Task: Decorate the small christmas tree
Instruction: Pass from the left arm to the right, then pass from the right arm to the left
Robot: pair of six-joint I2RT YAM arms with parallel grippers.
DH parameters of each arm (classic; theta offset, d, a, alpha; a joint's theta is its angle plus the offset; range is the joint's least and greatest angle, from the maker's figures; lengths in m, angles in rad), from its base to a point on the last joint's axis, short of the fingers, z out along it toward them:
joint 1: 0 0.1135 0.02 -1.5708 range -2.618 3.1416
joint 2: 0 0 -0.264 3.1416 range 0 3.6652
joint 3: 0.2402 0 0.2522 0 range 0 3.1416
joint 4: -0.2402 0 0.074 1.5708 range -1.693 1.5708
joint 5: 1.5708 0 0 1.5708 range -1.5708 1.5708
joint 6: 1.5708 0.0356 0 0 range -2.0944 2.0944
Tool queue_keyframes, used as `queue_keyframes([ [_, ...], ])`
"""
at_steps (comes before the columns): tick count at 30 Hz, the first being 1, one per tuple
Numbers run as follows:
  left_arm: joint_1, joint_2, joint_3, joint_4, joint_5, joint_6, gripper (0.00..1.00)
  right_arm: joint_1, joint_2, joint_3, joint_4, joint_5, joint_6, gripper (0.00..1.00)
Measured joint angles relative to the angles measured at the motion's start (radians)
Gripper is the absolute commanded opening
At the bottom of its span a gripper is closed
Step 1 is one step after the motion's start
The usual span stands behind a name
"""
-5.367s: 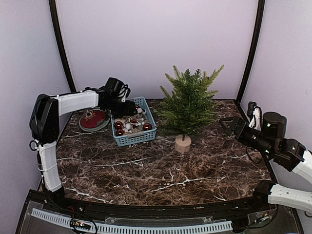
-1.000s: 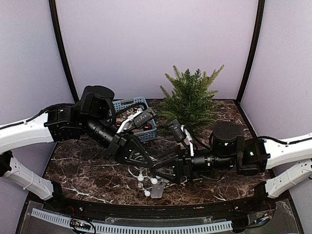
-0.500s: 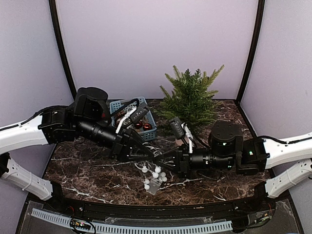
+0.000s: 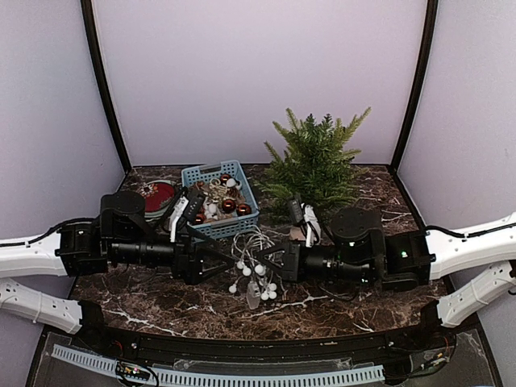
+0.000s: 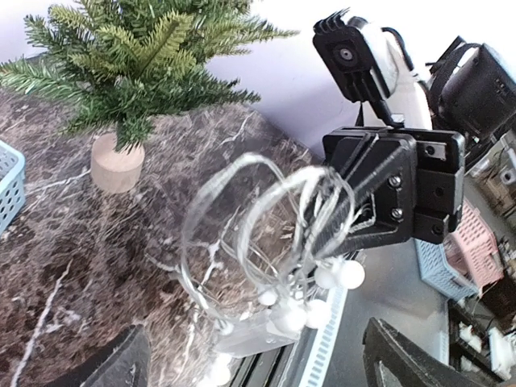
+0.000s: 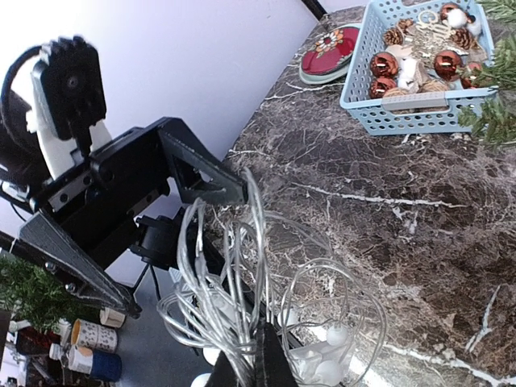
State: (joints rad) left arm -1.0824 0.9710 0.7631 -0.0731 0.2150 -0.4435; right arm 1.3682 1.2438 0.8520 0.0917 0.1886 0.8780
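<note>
Dark marbled stone forms the surface (image 4: 367,310), boxed in by pale lilac walls. At its middle the right gripper (image 6: 260,364) is pinched tight on the clear wire of a string of lights (image 4: 256,274). The string is a loose coil with round white bulbs and a small clear box hanging at its bottom; whether that box rests on the stone cannot be told. Facing it from the other side, the left gripper (image 4: 226,264) stands wide and holds nothing, its 2 fingers spread to either side of the coil and apart from it.

Behind the left arm sits a blue basket (image 4: 230,227) holding red-brown baubles, pine cones and white pieces, with a red round dish (image 4: 155,196) just to its left. The small christmas tree (image 4: 314,165) stands upright on its pale wooden base toward the back of the surface, just right of the basket and behind the right arm, apart from the coil.

Its branches look bare: no bulb, bauble or wire shows on them. The decorating proper therefore seems not yet begun. The lights are merely held in 1 gripper; uncoiling them, draping them around the tree and hanging the basket's ornaments all appear to remain.
</note>
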Motion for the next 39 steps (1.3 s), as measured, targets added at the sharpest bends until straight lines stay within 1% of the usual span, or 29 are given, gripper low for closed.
queue_keyframes([
  [2,0.0,-0.018,-0.05,0.072,0.008,-0.032,0.93,0.0,-0.002,0.018,-0.013,0.035,0.042,0.0],
  [6,0.0,-0.029,-0.157,0.23,0.037,-0.081,0.88,0.001,-0.018,0.037,-0.007,0.077,0.106,0.0],
  [9,0.0,-0.022,-0.235,0.343,0.068,-0.093,0.78,0.002,-0.03,0.048,-0.006,0.099,0.132,0.0],
  [10,0.0,-0.013,-0.251,0.373,0.08,-0.09,0.76,0.002,-0.03,0.056,-0.006,0.103,0.136,0.0],
  [13,-0.005,0.032,-0.261,0.446,0.111,-0.076,0.7,0.002,-0.031,0.087,-0.011,0.114,0.146,0.0],
  [16,-0.018,0.073,-0.252,0.494,0.127,-0.048,0.66,0.002,-0.033,0.101,-0.011,0.126,0.155,0.0],
  [19,-0.045,0.111,-0.225,0.508,0.113,-0.016,0.65,0.002,-0.037,0.101,-0.014,0.135,0.167,0.0],
  [21,-0.071,0.125,-0.211,0.513,0.074,0.012,0.64,0.002,-0.037,0.101,-0.016,0.148,0.177,0.0],
  [26,-0.14,0.156,-0.187,0.52,-0.064,0.076,0.53,0.002,-0.038,0.102,-0.022,0.172,0.192,0.0],
  [30,-0.192,0.214,-0.154,0.52,-0.195,0.123,0.5,0.002,-0.041,0.102,-0.029,0.194,0.202,0.0],
  [32,-0.219,0.247,-0.136,0.52,-0.259,0.145,0.51,0.002,-0.046,0.103,-0.034,0.206,0.206,0.0],
  [37,-0.278,0.333,-0.084,0.521,-0.424,0.188,0.6,0.003,-0.06,0.104,-0.034,0.225,0.22,0.0],
  [39,-0.292,0.36,-0.07,0.522,-0.483,0.198,0.61,0.003,-0.064,0.104,-0.033,0.232,0.224,0.0],
])
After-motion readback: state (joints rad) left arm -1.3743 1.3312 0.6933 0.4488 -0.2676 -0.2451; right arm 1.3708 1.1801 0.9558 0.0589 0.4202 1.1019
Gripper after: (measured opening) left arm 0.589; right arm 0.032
